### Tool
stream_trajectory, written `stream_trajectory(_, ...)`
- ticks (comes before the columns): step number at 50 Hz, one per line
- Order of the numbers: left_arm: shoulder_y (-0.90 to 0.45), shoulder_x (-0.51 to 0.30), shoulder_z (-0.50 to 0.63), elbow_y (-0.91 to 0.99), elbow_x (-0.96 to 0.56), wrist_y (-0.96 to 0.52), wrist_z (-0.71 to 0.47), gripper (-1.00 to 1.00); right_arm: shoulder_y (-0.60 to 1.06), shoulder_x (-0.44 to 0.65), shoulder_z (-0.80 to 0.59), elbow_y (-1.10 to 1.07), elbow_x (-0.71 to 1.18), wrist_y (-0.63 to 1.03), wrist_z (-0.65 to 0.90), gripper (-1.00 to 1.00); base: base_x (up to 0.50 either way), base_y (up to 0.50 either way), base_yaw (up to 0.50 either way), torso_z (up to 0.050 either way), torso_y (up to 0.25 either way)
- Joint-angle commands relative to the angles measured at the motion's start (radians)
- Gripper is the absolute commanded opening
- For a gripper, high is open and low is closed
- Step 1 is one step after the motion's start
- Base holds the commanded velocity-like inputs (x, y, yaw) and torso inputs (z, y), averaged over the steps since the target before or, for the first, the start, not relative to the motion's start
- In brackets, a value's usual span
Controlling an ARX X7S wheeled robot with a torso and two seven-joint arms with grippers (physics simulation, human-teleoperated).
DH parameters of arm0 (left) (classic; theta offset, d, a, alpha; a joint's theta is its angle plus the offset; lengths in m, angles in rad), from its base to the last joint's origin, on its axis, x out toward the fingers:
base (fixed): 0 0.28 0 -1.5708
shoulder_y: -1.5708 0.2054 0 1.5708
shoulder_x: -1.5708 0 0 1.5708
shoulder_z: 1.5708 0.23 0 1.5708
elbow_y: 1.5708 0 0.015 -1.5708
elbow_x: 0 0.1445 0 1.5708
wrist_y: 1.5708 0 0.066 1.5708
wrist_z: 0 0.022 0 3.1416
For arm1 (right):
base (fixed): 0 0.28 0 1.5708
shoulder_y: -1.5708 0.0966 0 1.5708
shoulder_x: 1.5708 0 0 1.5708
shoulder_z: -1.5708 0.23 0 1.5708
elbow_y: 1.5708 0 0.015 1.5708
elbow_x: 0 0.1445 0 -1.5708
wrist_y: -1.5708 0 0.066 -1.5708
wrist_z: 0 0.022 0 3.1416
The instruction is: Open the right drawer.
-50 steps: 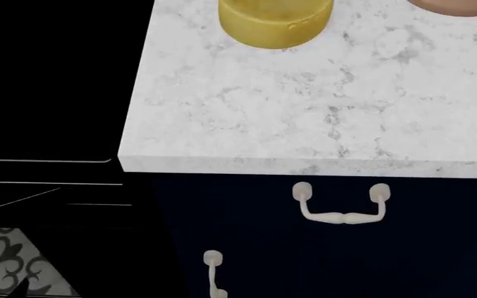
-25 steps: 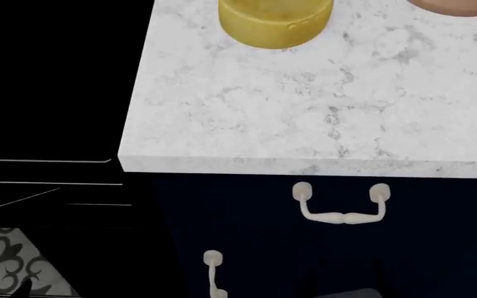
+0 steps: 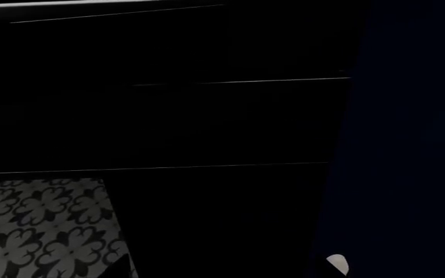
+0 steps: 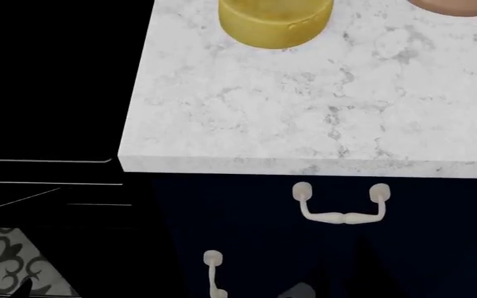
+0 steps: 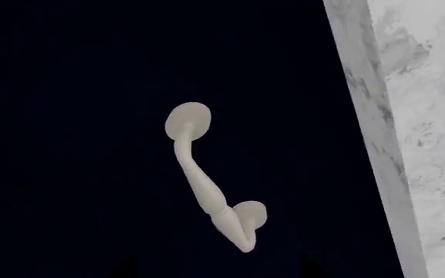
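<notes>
Navy drawer (image 4: 338, 236) sits shut right under the marble counter (image 4: 305, 112), probably rigid, sliding with mild drag, best hooked at mid-bar of its cream handle (image 4: 342, 217); neither gripper's state is discernible.

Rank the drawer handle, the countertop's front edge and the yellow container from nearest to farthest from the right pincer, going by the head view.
Only a grey tip of the right pincer shows, at the bottom edge.
1. Drawer handle: just above it, on the navy front.
2. Countertop front edge: higher, overhanging the handle.
3. Yellow container: far back on the countertop, slightly left.
</notes>
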Motion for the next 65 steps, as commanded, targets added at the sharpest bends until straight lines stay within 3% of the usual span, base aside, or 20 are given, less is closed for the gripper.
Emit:
stream_trajectory(1, -0.002, -0.003, 0.004, -0.005, -0.004, 0.007, -0.002, 1.0, 0.037, 0.012, -0.089, 0.033, -0.126, 0.081, -0.01, 1.0, 0.0, 0.0, 0.0, 0.0, 0.0)
stream_trajectory(9, 0.0, -0.006, 0.008, 0.0, -0.005, 0.002, -0.007, 1.0, 0.054, 0.023, -0.086, 0.026, -0.173, 0.149, -0.018, 1.0, 0.0, 0.0, 0.0, 0.0, 0.0)
stream_trajectory(10, -0.001, -0.006, 0.008, 0.0, -0.005, 0.002, -0.008, 1.0, 0.071, -0.004, -0.082, 0.063, -0.212, 0.227, -0.007, 1.0, 0.0, 0.0, 0.0, 0.0, 0.0)
stream_trajectory(33, -0.002, -0.012, 0.017, 0.002, -0.011, 0.003, -0.016, 1.0, 0.076, -0.005, -0.088, 0.08, -0.21, 0.229, -0.014, 1.0, 0.0, 0.0, 0.0, 0.0, 0.0)
stream_trajectory(65, -0.006, -0.019, 0.032, 0.004, -0.008, -0.002, -0.031, 1.0, 0.18, -0.043, -0.17, 0.276, -0.267, 0.221, 0.0, 1.0, 0.0, 0.0, 0.0, 0.0, 0.0)
